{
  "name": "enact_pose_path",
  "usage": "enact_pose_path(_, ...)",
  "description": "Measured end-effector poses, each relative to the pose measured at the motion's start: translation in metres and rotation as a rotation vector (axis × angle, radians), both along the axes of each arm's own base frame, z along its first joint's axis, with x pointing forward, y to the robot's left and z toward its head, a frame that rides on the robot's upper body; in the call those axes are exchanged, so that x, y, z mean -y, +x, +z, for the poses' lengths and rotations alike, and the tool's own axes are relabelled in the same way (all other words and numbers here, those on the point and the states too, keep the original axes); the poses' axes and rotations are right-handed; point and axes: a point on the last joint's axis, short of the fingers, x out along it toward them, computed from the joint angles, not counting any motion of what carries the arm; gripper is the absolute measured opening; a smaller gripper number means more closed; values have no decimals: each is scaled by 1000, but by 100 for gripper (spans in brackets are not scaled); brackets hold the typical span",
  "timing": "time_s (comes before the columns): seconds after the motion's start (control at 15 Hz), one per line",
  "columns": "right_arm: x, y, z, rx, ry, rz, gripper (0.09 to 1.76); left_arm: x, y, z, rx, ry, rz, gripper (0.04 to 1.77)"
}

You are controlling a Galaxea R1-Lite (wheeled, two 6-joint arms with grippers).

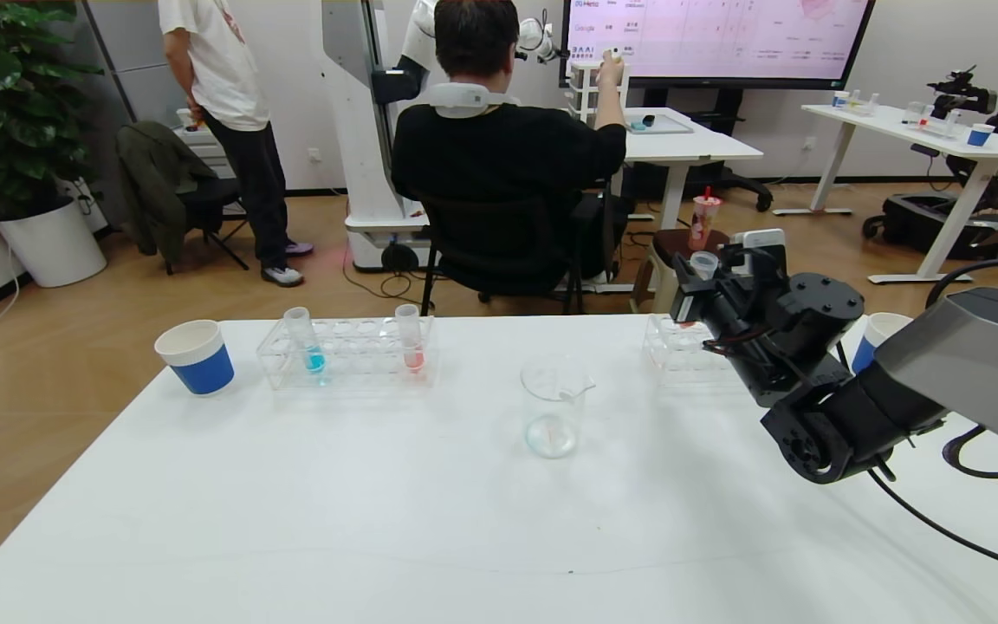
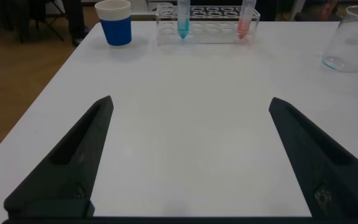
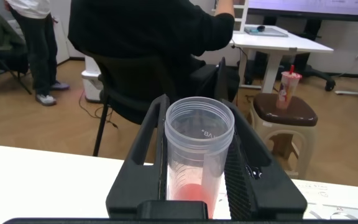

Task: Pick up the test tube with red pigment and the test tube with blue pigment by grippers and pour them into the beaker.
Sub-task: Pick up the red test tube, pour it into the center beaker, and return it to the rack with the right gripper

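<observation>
Head view: my right gripper up high over small rack. Beaker mid counter, near empty. Blue tube in rack, not poured.

Left wrist view: my left fingers wide, holding nothing.

Right wrist view: my right fingers squeeze red tube, upright.

The test tube with blue pigment and the test tube with red pigment stood upright in a clear rack, well apart. The beaker stood upright on the surface, nearly empty. Another tube with reddish dregs sat clamped upright in the right claw.
</observation>
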Motion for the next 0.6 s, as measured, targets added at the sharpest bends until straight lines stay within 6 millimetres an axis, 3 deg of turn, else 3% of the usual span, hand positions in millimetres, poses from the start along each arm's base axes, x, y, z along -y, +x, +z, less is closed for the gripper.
enact_pose_path(0.13,-3,-1,1,4,-8,38,52,0,0,0,0,0,0,175)
enact_pose_path(0.6,-28,-3,-3,41,-229,455,52,0,0,0,0,0,0,175)
